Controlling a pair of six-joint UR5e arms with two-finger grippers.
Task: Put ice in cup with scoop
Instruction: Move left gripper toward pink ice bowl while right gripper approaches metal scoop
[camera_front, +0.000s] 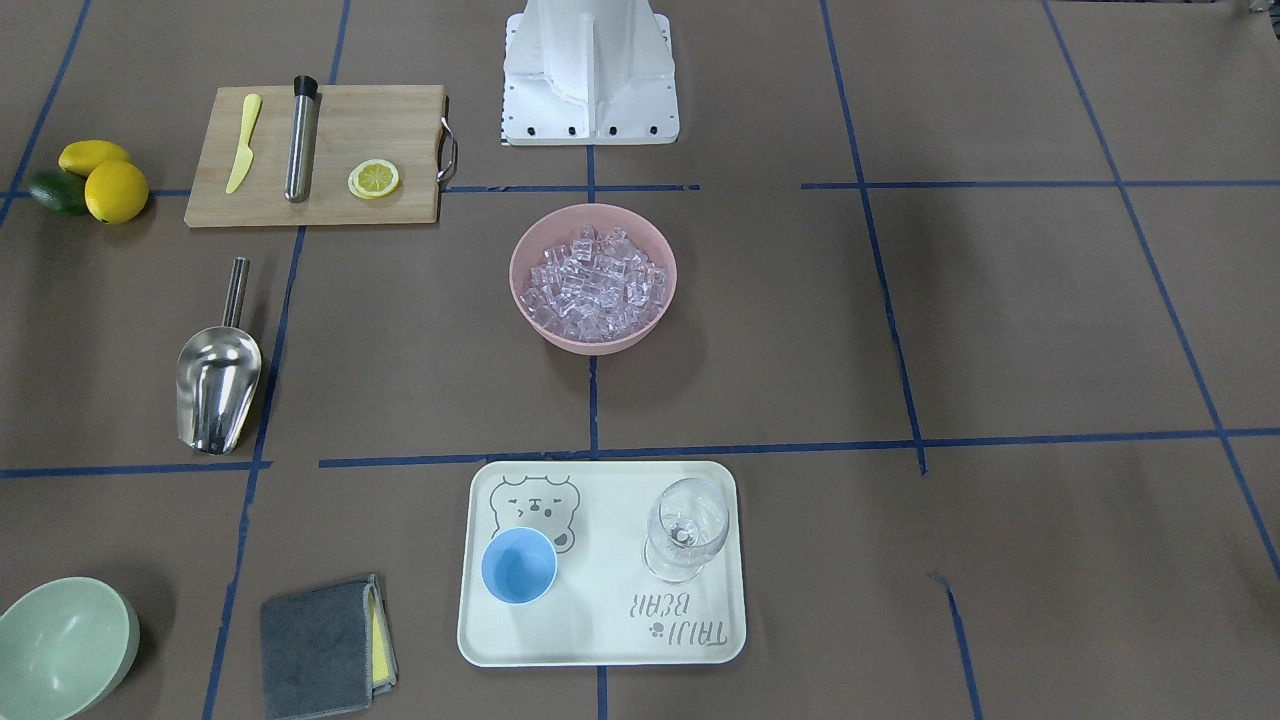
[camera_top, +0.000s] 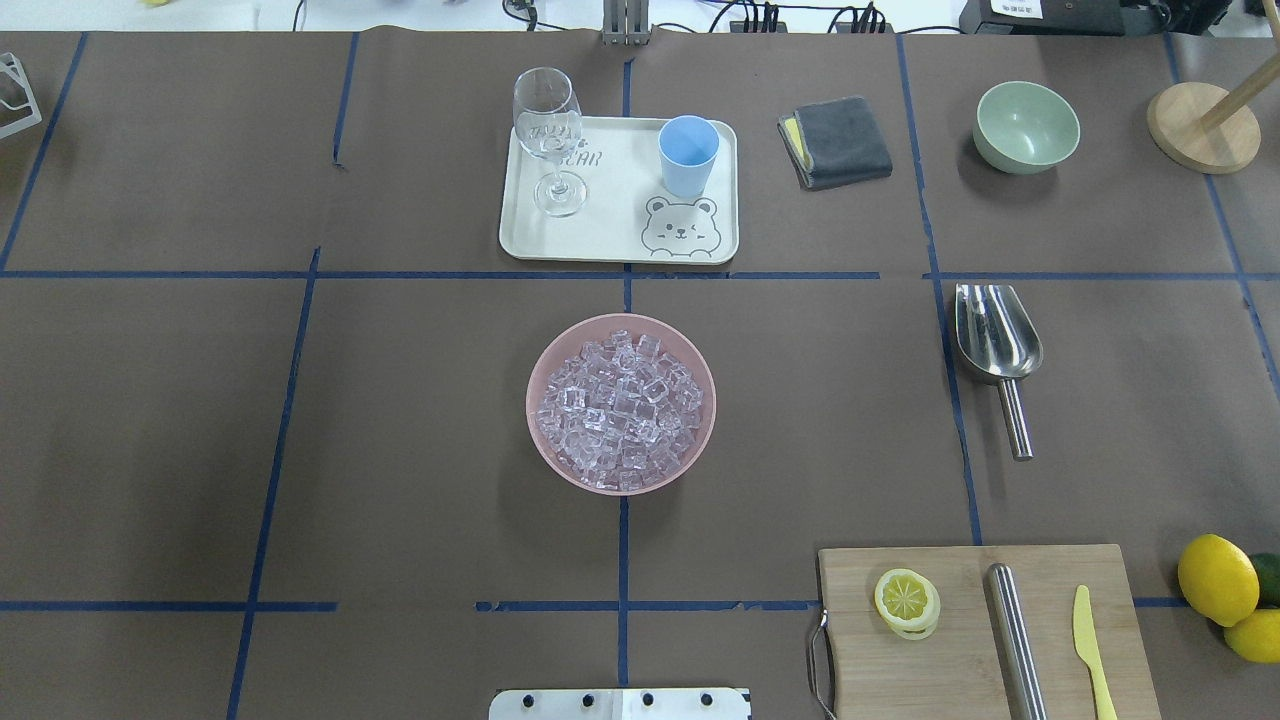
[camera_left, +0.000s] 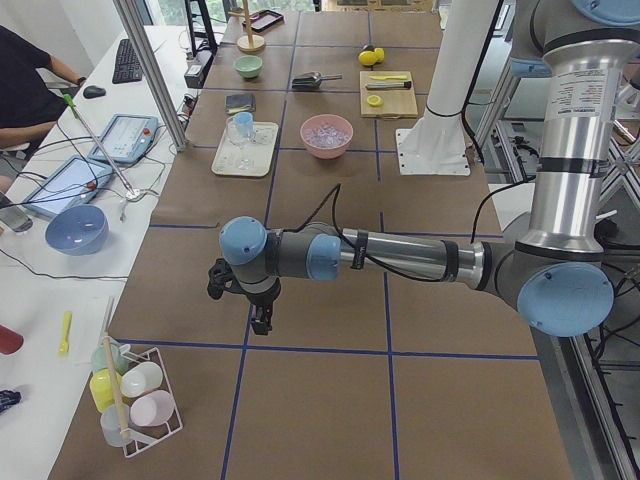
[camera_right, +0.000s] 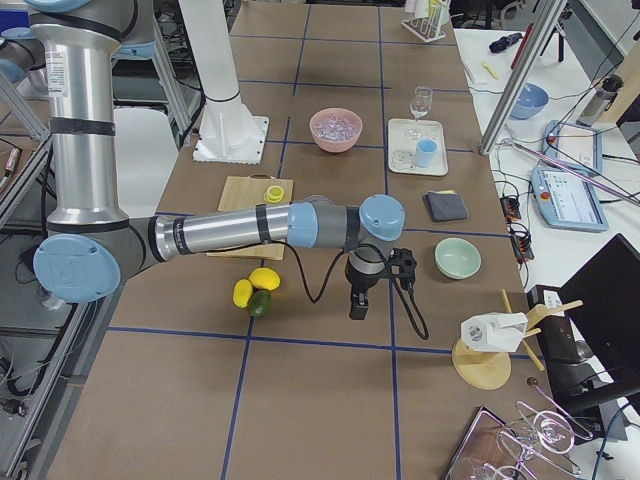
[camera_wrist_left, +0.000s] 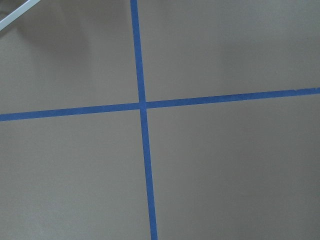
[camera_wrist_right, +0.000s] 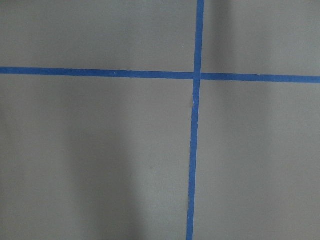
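The ice (camera_top: 620, 405) fills a pink bowl (camera_top: 531, 405) at the table's middle. The light-blue cup (camera_top: 688, 155) stands upright and looks empty on a cream tray (camera_top: 600, 215) beyond the bowl. The steel scoop (camera_top: 995, 340) lies on the table to the bowl's right, trough toward the far side. My left gripper (camera_left: 260, 320) hangs over bare table far off to the left, and my right gripper (camera_right: 357, 308) far off to the right. Both show only in the side views, so I cannot tell whether they are open or shut. Both wrist views hold brown table and blue tape, and the left one also a white edge at its top left corner.
A wine glass (camera_top: 548, 130) shares the tray. A cutting board (camera_top: 960, 650) at near right carries a lemon slice (camera_top: 906, 600), a steel rod (camera_top: 1015, 640) and a yellow knife (camera_top: 1092, 645). Lemons (camera_top: 1217, 578), a green bowl (camera_top: 1027, 125) and a grey cloth (camera_top: 838, 140) lie on the right side.
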